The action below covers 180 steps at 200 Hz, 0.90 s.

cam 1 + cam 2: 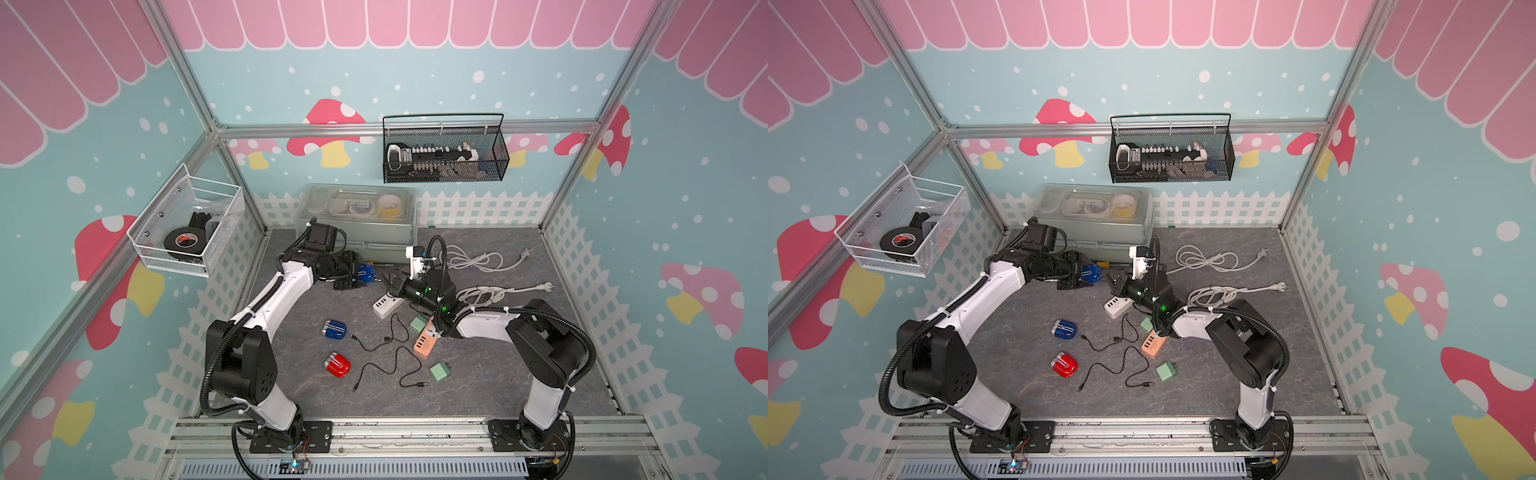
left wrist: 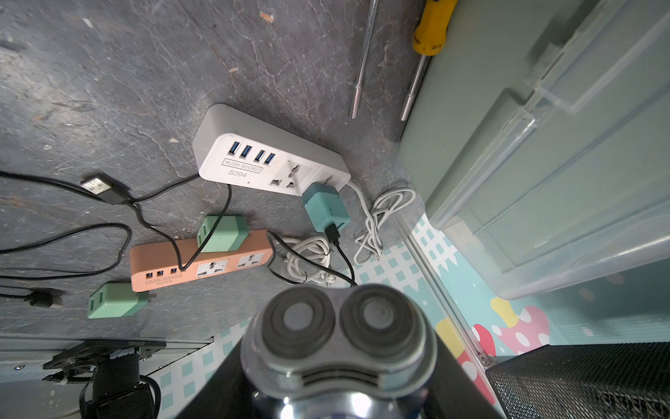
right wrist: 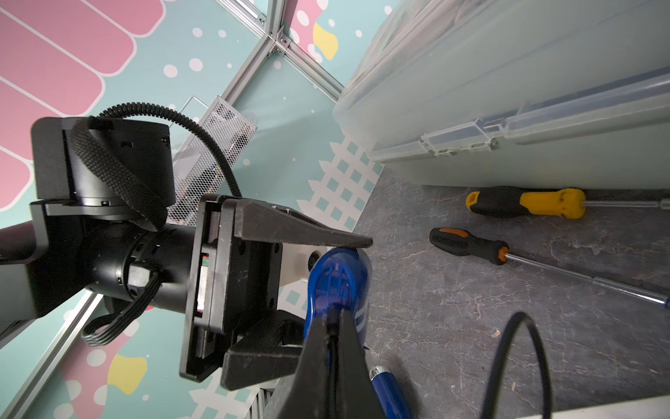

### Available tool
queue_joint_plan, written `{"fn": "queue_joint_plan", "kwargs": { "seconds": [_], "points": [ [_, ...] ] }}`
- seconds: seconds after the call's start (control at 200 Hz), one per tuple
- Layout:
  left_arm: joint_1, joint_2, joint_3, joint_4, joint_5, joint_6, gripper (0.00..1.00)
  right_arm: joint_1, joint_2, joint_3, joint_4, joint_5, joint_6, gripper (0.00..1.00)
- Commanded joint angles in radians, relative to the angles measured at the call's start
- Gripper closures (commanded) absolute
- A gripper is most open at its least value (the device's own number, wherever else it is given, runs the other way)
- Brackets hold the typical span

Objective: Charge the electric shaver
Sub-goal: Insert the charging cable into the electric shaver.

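My left gripper (image 1: 360, 277) (image 1: 1080, 277) is shut on a blue electric shaver (image 1: 367, 271) (image 1: 1087, 273), holding it well above the floor near the plastic bin. In the left wrist view the shaver's two round heads (image 2: 340, 323) fill the space between the fingers (image 2: 224, 384). My right gripper (image 1: 388, 281) (image 3: 331, 326) is shut on a black charging cable's plug, pressed against the shaver's blue end (image 3: 337, 283). That cable (image 2: 344, 261) runs back to a teal adapter (image 2: 326, 210), which sits in the white power strip (image 2: 268, 159) (image 1: 386, 305).
On the floor lie a second blue shaver (image 1: 334, 330), a red shaver (image 1: 337, 365), an orange power strip (image 1: 424, 343), green adapters (image 1: 439, 371), loose black cables (image 1: 386, 340) and white cords (image 1: 478, 259). Two screwdrivers (image 3: 467, 245) lie along the bin (image 1: 357, 232).
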Motion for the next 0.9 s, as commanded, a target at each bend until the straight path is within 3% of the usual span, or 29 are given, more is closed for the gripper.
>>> {"fn": "queue_joint_plan", "kwargs": {
  "seconds": [0.0,0.35,0.61,0.896],
  "points": [
    [-0.004,-0.014,0.001,0.028,0.009,-0.029,1.0,0.009,0.01,-0.027,0.022,0.006,0.015,1.0],
    [-0.012,-0.018,-0.002,0.028,0.018,-0.023,1.0,0.006,0.015,-0.01,0.002,0.01,0.0,1.0],
    [-0.016,-0.012,0.004,0.047,0.045,0.001,1.0,0.006,0.024,0.035,-0.045,-0.071,-0.003,1.0],
    [-0.029,-0.025,0.0,0.047,0.037,-0.009,1.0,0.008,0.007,0.029,-0.128,-0.039,-0.053,1.0]
  ]
}}
